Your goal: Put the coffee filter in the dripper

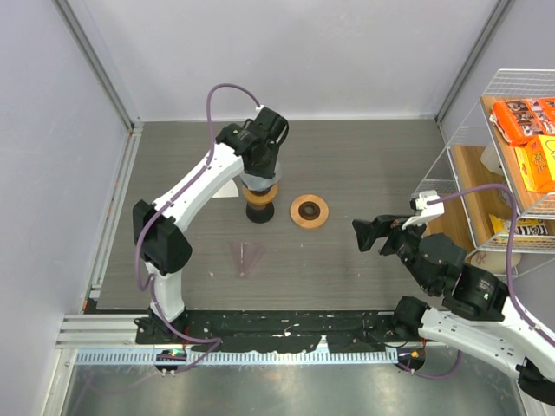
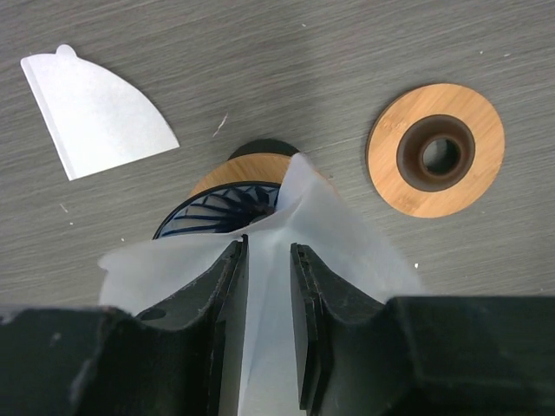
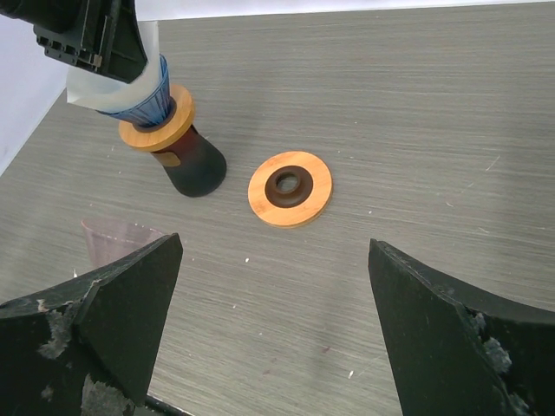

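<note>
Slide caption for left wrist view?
Left gripper holds coffee filter over the dripper; second filter and wooden ring lie nearby.

Between the wide-spread fingers of our right gripper (image 3: pixel 275 251), we see an orange ring (image 3: pixel 290 188) lying flat beside the blue dripper (image 3: pixel 143 104), with the white coffee filter (image 3: pixel 87 91) at its mouth.

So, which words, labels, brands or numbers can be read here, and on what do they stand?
None can be read.
Orange packs on the wire shelf: print too small and blurred.
Yellow pack below them: the same.
Filter, dripper, ring: no text.
</note>
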`<move>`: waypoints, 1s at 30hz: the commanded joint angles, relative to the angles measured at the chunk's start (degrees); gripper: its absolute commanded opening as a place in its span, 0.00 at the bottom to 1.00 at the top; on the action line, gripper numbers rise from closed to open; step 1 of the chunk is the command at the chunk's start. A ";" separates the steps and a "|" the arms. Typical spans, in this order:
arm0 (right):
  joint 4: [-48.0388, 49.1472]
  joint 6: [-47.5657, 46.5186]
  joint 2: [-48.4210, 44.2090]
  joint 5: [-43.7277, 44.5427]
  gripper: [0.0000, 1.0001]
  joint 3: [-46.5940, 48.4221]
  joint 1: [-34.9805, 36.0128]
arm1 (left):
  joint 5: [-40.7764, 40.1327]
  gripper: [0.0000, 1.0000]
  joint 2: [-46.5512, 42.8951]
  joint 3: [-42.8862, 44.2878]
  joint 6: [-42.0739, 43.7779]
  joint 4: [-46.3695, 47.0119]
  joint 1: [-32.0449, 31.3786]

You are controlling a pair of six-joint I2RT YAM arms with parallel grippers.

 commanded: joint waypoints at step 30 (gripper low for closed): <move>-2.59 3.47 -2.38 3.86 0.95 -1.56 -0.09 | 0.07 0.30 2.41 -3.19 -2.01 1.20 0.38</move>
